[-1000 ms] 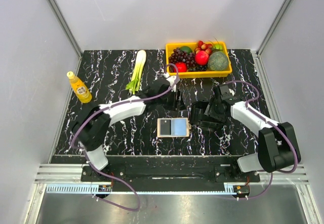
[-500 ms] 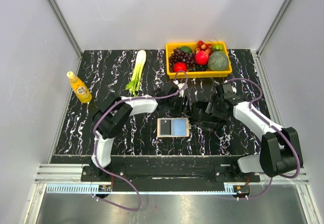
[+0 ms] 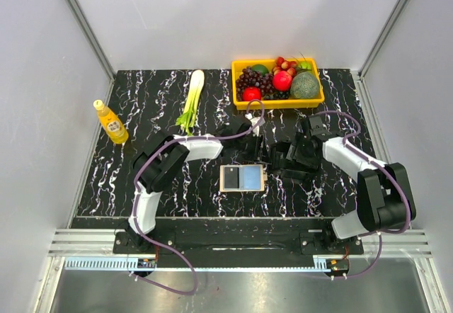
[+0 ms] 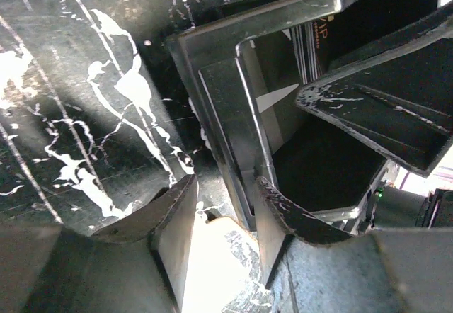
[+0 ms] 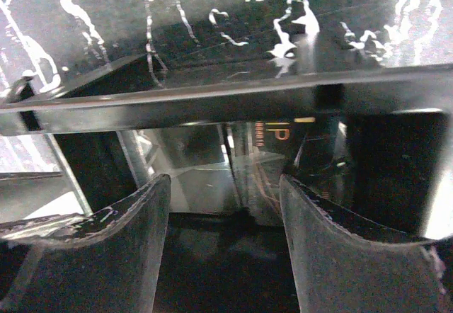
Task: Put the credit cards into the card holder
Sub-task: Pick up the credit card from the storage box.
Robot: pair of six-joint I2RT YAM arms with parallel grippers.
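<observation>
Nearest the arm bases, the card holder (image 3: pixel 243 178) lies open on the table (image 3: pixel 141 115). Just beyond it, the left gripper (image 4: pixel 223 200) has its fingers partly apart at the black rack (image 4: pixel 219 100) edge, clamping nothing; the right gripper (image 5: pixel 225 185) is wide open and empty. Risk — pinching the rack wall rather than a credit card (image 5: pixel 276 139) would drag the rack
</observation>
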